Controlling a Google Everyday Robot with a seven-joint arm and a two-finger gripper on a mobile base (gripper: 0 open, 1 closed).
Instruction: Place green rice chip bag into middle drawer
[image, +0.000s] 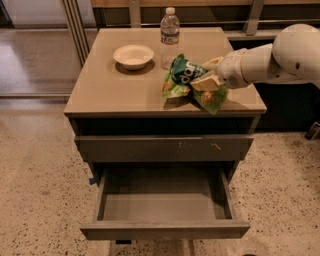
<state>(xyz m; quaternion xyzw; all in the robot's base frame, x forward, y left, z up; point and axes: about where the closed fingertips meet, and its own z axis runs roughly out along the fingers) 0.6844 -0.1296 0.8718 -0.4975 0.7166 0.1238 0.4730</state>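
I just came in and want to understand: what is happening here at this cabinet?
The robot's arm reaches in from the right, and its gripper has the jaws closed on the green rice chip bag on the cabinet top, beside a bottle and a bowl. The middle drawer below stands pulled open; the bag is not in it yet.

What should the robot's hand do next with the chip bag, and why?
Probably lift the green rice chip bag a little: the gripper looks closed on it, but it sits low over the tabletop, and the open middle drawer is below the front edge.
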